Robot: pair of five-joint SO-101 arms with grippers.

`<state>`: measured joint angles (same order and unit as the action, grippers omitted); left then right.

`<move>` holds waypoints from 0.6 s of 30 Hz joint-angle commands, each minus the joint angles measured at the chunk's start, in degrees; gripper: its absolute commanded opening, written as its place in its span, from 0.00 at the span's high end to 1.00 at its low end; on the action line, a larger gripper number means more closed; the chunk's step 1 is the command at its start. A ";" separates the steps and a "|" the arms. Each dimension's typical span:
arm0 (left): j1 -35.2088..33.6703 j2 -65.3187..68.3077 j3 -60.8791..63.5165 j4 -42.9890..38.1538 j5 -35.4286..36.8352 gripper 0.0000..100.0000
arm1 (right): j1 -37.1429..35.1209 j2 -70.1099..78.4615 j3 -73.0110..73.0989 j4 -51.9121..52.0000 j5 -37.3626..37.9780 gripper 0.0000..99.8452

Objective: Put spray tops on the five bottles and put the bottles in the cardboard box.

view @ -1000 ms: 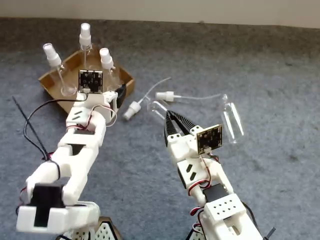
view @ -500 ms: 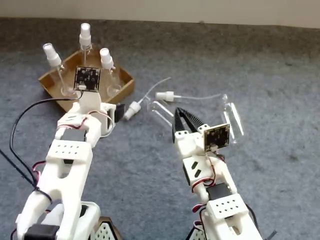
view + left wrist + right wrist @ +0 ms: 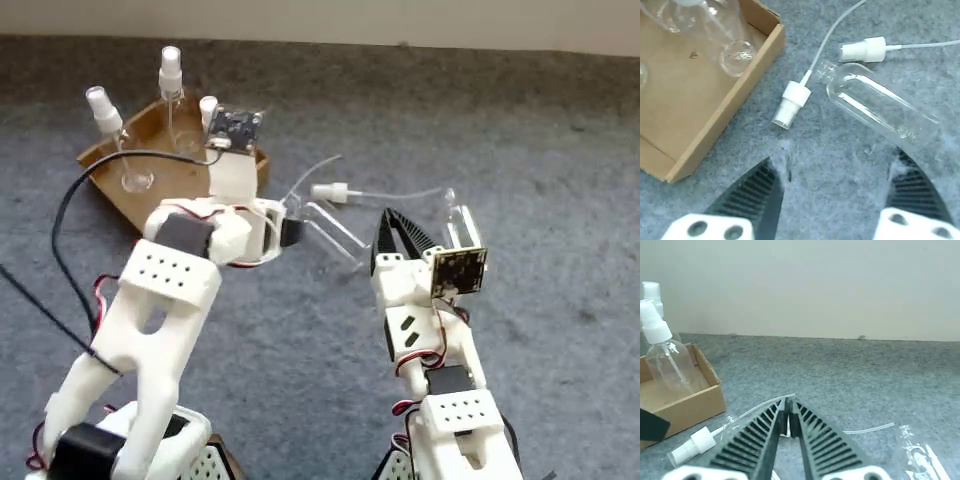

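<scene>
Left gripper [image 3: 835,167]: was spread wide, bottle [image 3: 880,107] lay just ahead of it, loose spray top [image 3: 792,102] beside that.
Right gripper [image 3: 789,410]: pinched closed over the tabletop [image 3: 865,385].
Cardboard box [image 3: 735,100]: held three capped bottles [image 3: 170,95].

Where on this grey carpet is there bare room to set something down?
Bare: the carpet right of the rightmost lying bottle, and the strip toward the wall. Crowded: between the cardboard box and that bottle, with two loose spray tops and another lying bottle.
</scene>
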<state>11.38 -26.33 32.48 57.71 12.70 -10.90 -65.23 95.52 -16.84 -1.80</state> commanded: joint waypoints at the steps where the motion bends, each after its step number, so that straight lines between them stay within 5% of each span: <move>1: 4.35 7.16 -9.36 0.88 4.75 0.74 | 2.51 -0.57 7.08 0.22 0.18 1.00; 11: 5.76 28.70 -32.75 14.24 23.91 0.73 | 2.24 -0.57 7.43 0.22 0.18 1.00; 18: 6.02 38.81 -41.89 14.95 34.46 0.73 | 2.24 -0.57 7.43 0.22 0.18 1.00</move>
<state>16.48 10.07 -3.12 72.13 40.92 -9.41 -65.23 95.52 -16.84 -1.80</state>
